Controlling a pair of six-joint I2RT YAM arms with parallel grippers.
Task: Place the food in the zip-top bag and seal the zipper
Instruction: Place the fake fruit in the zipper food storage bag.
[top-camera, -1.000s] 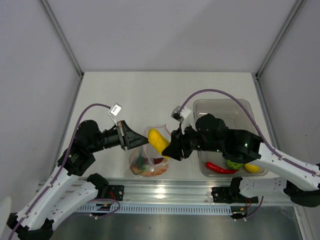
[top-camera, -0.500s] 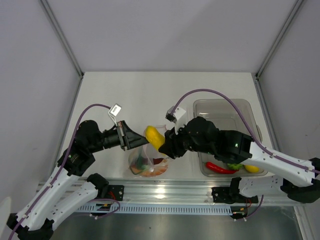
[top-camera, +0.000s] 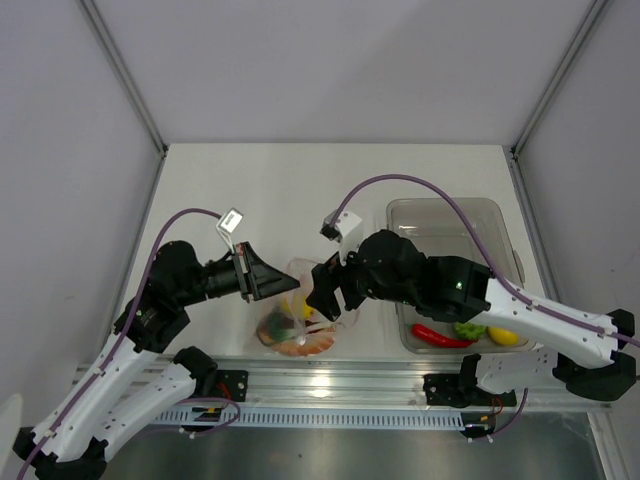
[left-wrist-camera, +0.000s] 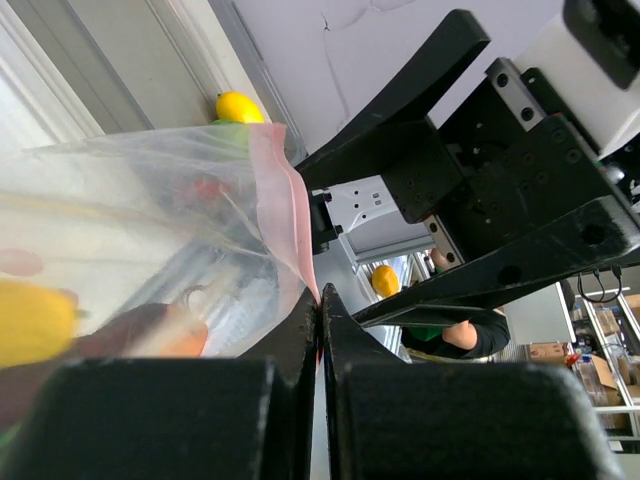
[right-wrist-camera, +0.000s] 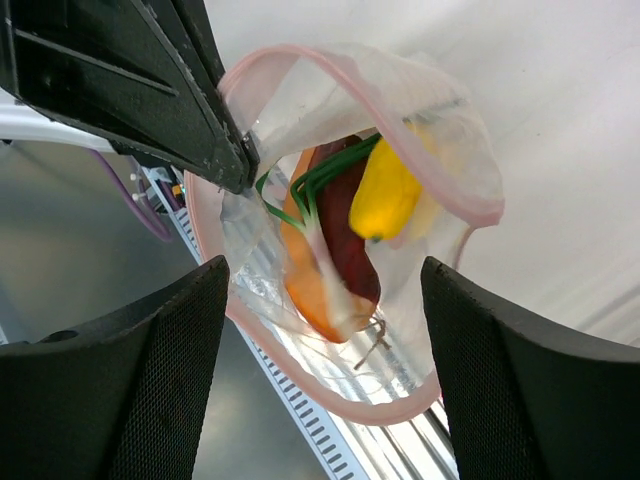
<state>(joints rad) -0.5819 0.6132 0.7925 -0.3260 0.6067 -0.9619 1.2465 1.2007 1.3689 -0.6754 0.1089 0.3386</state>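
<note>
The zip-top bag (top-camera: 297, 328) hangs open-mouthed near the table's front edge. My left gripper (top-camera: 262, 283) is shut on its pink zipper strip (left-wrist-camera: 291, 214) and holds the mouth up. My right gripper (top-camera: 326, 296) is open and empty just above the mouth, its fingers (right-wrist-camera: 150, 380) wide apart. In the right wrist view the bag (right-wrist-camera: 440, 130) holds a yellow fruit (right-wrist-camera: 385, 195), a reddish-brown piece (right-wrist-camera: 352, 245), an orange chunk (right-wrist-camera: 312, 290) and green stalks (right-wrist-camera: 322, 172). The zipper (right-wrist-camera: 330, 398) rings the open mouth.
A rigid clear bin (top-camera: 446, 222) stands to the right of the bag with a red chili (top-camera: 440, 336), a green fruit (top-camera: 468, 329) and a yellow fruit (top-camera: 503, 336) in it. The aluminium rail (top-camera: 330, 385) runs along the front edge.
My right gripper moved left over the bag mouth with the yellow fruit and let it go; the fruit now lies inside the bag. The left gripper has kept its hold.
</note>
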